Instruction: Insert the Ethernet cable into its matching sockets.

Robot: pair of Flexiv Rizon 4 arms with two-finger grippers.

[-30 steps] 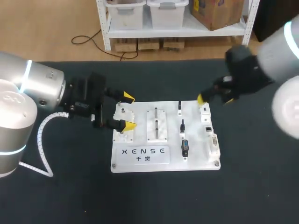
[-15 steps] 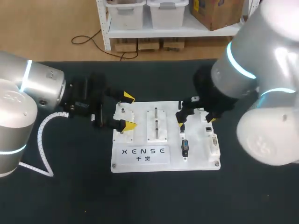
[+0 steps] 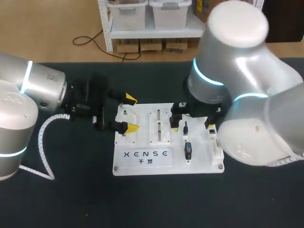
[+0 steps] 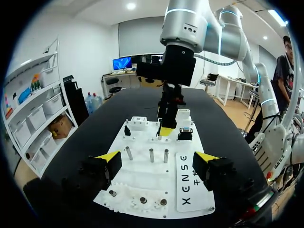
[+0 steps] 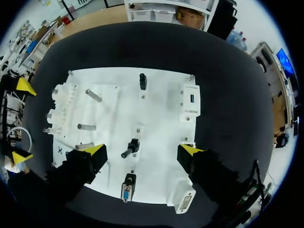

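- The right tool (image 5: 142,151) hangs over the white board (image 3: 199,164), wide open and holding nothing. Its 2 yellow tips stand 1 on each side of the Ethernet plug (image 5: 130,148) and do not touch it.
- The plug sits right of the board's middle, directly below the tool. In the right wrist view its long axis slants across the gap between the fingers, so the fingers look poorly squared to it. It stands upright on the board.
- The matching socket is probably the small dark opening (image 3: 212,131) in the row of white blocks along the board's right edge. It lies just right of the plug, close beside the tool's right finger.
- The right arm is plainly the nearer one. The left tool (image 3: 130,113) is open and empty at the board's left end, well apart from the plug.
- Room is tight. A small black plug (image 5: 142,80) lies on the far side, a blue-faced connector (image 5: 127,186) on the near side, and the peg block (image 3: 159,127) just left.
- Bare table (image 3: 71,199) surrounds the board.
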